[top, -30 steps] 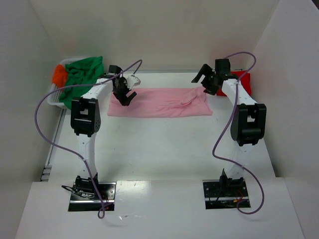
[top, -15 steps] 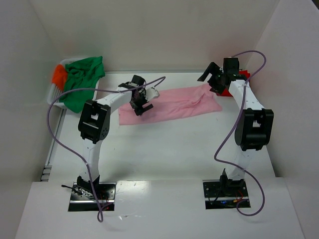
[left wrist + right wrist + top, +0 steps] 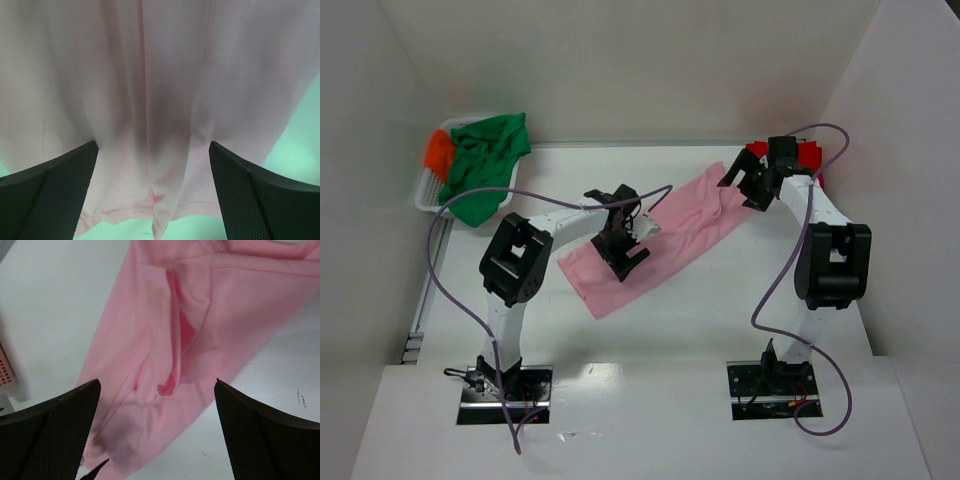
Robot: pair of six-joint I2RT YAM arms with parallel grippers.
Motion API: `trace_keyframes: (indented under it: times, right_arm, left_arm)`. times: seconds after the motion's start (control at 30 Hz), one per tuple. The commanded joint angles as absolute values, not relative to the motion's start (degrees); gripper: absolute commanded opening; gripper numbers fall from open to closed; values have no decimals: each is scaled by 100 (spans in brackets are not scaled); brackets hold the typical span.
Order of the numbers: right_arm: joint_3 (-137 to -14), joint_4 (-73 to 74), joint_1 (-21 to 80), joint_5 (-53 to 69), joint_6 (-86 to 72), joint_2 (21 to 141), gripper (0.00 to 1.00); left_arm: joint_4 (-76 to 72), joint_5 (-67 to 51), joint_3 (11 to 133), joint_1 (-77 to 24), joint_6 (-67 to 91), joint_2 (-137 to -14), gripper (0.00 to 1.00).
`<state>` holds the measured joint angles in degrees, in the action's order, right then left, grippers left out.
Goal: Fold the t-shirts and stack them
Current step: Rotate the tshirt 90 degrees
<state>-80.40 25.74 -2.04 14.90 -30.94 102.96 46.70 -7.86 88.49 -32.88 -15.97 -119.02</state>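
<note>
The light pink t-shirt (image 3: 665,235) lies as a long folded strip slanting across the table, from near left to far right. My left gripper (image 3: 626,254) is open and low over its near-left part. In the left wrist view the pink cloth (image 3: 150,90) fills the space between the spread fingers (image 3: 60,190), with its hem near the tips. My right gripper (image 3: 741,186) is open over the far-right end. The right wrist view shows wrinkled pink cloth (image 3: 170,340) below the spread fingers (image 3: 270,435). The red t-shirt (image 3: 810,156) lies behind the right arm. The green t-shirt (image 3: 485,155) and orange t-shirt (image 3: 439,150) sit in the basket.
A white basket (image 3: 426,196) stands at the far left with the green shirt hanging over its edge. White walls close in the table at the back and on both sides. Purple cables loop off both arms.
The pink shirt has swung from lying level to slanting, its left end pulled towards the near side. My left gripper moved nearer and to the right with it. My right gripper shifted slightly right.
</note>
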Motion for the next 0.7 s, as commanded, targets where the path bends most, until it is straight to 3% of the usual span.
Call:
trace_keyframes:
  times: [0.0,0.37,0.67]
  right_arm:
    - [-7901,2250,25,1451,-2866,9940,100]
    - [-7497,1697,834,942,-2812,10511,100]
    - [-7717,1696,1134,466,-2865,11276,100]
  left_arm:
    - [5003,-2046,8062,-3629,-512,-11753,99]
    - [4308,-2742,7085,-4446,114,-11119,99]
    - [3553,-2900,6654,-4553,421,-10767,99]
